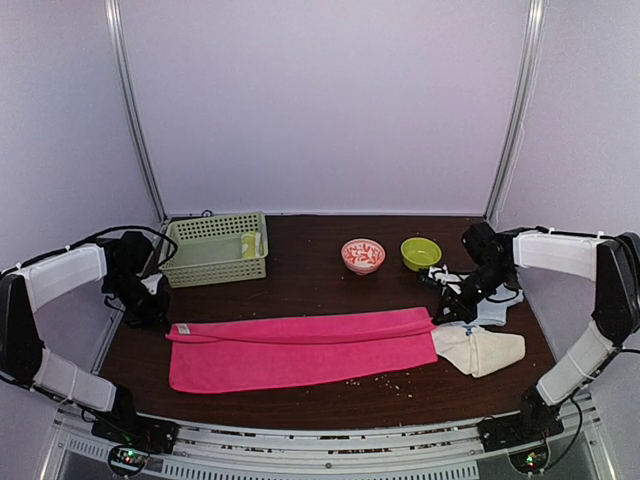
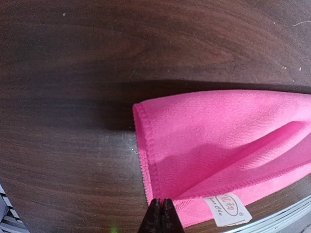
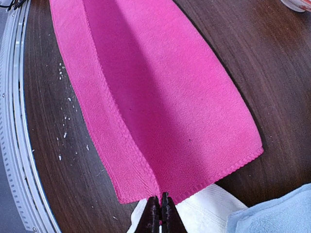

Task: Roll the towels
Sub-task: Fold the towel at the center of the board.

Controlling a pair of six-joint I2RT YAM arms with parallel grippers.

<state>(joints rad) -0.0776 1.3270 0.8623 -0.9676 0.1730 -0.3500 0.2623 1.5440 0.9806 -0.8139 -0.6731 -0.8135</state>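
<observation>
The long bright pink towel (image 1: 300,350) lies stretched across the front of the table, folded lengthwise with its upper layer raised along the fold. My left gripper (image 1: 165,320) is shut on its left end; in the left wrist view the tips (image 2: 161,203) pinch the hem beside a white label (image 2: 226,209). My right gripper (image 1: 437,318) is shut on the right end, and its tips (image 3: 160,198) grip the hem of the pink towel (image 3: 160,97). A cream towel (image 1: 485,350) lies just right of it, partly under that end. A light blue towel (image 1: 497,310) sits behind the cream one.
A green plastic basket (image 1: 215,270) stands at the back left with a yellowish roll (image 1: 250,245) inside. A red-patterned bowl (image 1: 362,255) and a green bowl (image 1: 420,252) sit at the back middle. White crumbs (image 1: 385,378) dot the front edge.
</observation>
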